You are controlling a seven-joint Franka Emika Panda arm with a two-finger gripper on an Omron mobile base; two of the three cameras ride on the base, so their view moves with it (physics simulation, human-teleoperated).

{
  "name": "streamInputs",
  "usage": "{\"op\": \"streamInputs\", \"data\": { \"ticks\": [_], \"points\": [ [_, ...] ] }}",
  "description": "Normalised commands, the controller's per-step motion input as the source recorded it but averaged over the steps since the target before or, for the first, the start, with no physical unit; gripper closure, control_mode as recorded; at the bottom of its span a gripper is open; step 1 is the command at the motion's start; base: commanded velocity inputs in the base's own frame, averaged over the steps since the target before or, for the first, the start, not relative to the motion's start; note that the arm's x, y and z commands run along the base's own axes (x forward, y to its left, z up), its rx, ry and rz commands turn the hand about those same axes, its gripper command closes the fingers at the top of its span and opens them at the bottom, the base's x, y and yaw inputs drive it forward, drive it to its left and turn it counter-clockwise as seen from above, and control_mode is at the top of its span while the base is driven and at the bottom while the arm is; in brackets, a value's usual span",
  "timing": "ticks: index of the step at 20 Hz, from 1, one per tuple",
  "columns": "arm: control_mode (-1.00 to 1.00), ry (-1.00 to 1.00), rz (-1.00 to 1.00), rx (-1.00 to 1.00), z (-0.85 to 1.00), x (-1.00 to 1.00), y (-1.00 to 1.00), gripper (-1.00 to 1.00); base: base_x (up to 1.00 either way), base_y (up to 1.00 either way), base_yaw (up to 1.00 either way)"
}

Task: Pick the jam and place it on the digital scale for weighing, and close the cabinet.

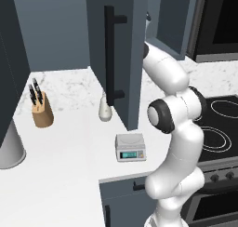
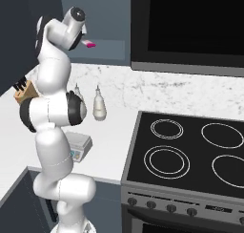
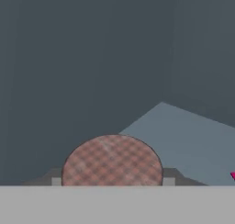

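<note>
Jam, a short rigid orange-brown cylindrical jar [image 3: 112,161], sits inside the slate-blue cabinet [image 1: 100,30], flanked by 2 grey fingers [image 3: 169,177]; whether they pinch cannot be told. Judged light and smooth: grasp mid-body across the diameter.

Arm reaches high (elbow bent); pincer [image 3: 112,182] fingers flank something round.

Cabinet [image 1: 122,58]: matt slate-blue panels, smooth; black bar handle [image 1: 109,54], satin finish. Counter [image 1: 60,147]: plain white, smooth. Knife block [image 1: 42,112], at 9 o'clock of the digital scale [image 1: 130,147]: pale wood. Scale: light-grey plastic, matt. Bottle [image 1: 105,109]: white, glossy. Stovetop [image 2: 190,151]: glossy black glass. Jam [image 3: 111,161]: lid shown with a mottled brown, chequered texture, matt.
</note>
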Motion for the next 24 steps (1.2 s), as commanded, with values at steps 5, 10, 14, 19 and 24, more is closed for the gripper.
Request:
{"op": "streamInputs", "data": {
  "ticks": [5, 10, 14, 19, 24],
  "points": [
    [-1.00, 0.03, 0.00, 0.00, -0.02, 0.06, 0.03, 1.00, 0.00, 0.00, 0.00],
    [-1.00, -0.14, 0.00, 0.07, 0.00, -0.38, -0.07, 1.00, 0.00, 0.00, 0.00],
    [-1.00, -0.26, 0.00, 0.12, 0.11, -0.75, -0.06, 1.00, 0.00, 0.00, 0.00],
    [-1.00, -0.37, 0.00, 0.09, 0.20, -0.99, -0.07, 1.00, 0.00, 0.00, 0.00],
    [-1.00, -0.30, 0.00, 0.09, 0.27, -0.98, -0.14, 1.00, 0.00, 0.00, 0.00]
  ]
}}
